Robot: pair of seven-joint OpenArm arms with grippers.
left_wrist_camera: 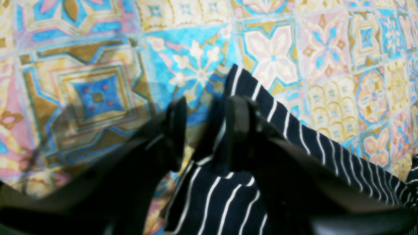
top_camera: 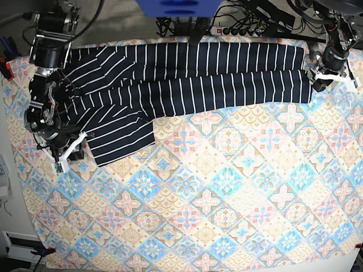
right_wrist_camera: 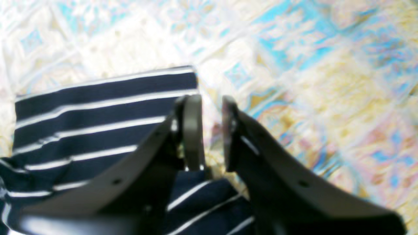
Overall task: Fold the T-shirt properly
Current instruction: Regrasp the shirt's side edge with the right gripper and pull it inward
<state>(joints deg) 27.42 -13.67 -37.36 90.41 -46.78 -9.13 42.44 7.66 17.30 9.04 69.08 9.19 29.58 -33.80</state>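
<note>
Fabric fills the lower middle of the left wrist view: a corner of the T-shirt [left_wrist_camera: 294, 130] rises between the parted fingers of the left gripper [left_wrist_camera: 204, 130], with the patterned cloth [left_wrist_camera: 98, 81] beneath; a gap shows between the fingers, yet whether they pinch the striped edge cannot be told. Right wrist view, blurred: the right gripper [right_wrist_camera: 207, 130] stands slightly spread at the shirt's square corner, jaws apart with bare cloth showing between, so released. Base view: the shirt lies folded lengthwise along the upper frame, sleeve end at left, both grippers [top_camera: 332, 71] [top_camera: 65, 153] stationed at opposite ends, probably to lift or tension the fabric for the next fold.
</note>
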